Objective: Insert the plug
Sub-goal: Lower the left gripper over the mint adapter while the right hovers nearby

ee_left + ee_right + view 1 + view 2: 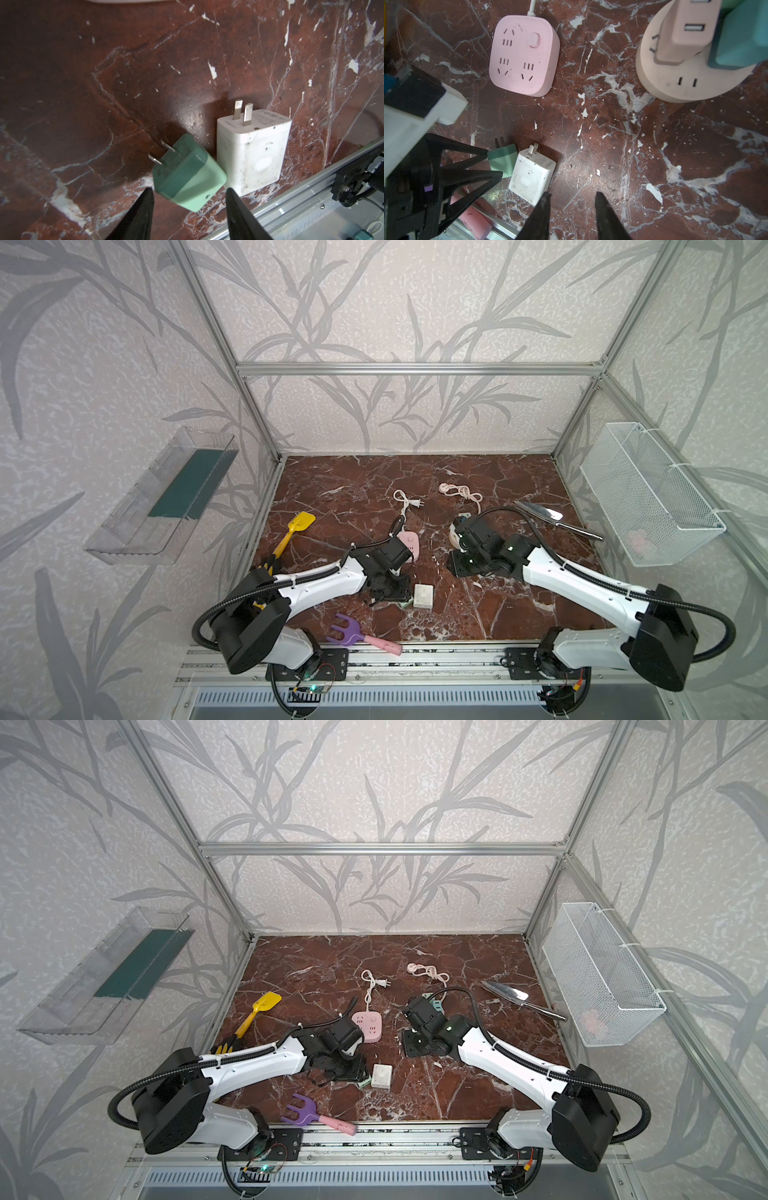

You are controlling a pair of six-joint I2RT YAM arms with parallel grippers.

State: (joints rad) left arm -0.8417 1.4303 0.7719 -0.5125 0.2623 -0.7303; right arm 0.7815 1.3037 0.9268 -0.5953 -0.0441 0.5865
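- Task object, green plug (189, 172): on its side on the marble tabletop (145, 72) close to the front rail, touching or just beside the white adapter (251, 151). Two flat prongs level, aimed away from the left gripper (188, 191).
- Left gripper: jaws spread to roughly the width of the plug body, with the rear end of the plug just inside the fingertips (143, 207). No visible squeeze, plug resting on the table rather than lifted. Contact at either tip not resolvable.
- Probable reason for this rear approach: a grasp on the smooth side faces, prongs left free and leading for insertion.
- White adapter: flat on the table, prongs turned roughly the same way as the plug's. Likely a hindrance, with little room on that side for a finger.
- Likely target, pink power strip (523, 56): socket face up, all slots vacant, well apart from the plug and farther in on the table.
- Farther right, round beige socket (662, 87): already carrying a pink charger (685, 31) and a teal plug (741, 41).
- Last, right gripper (572, 201): jaws parted with nothing between them, over bare tabletop near the round socket. Seemingly held clear, perhaps in reserve to steady the strip.
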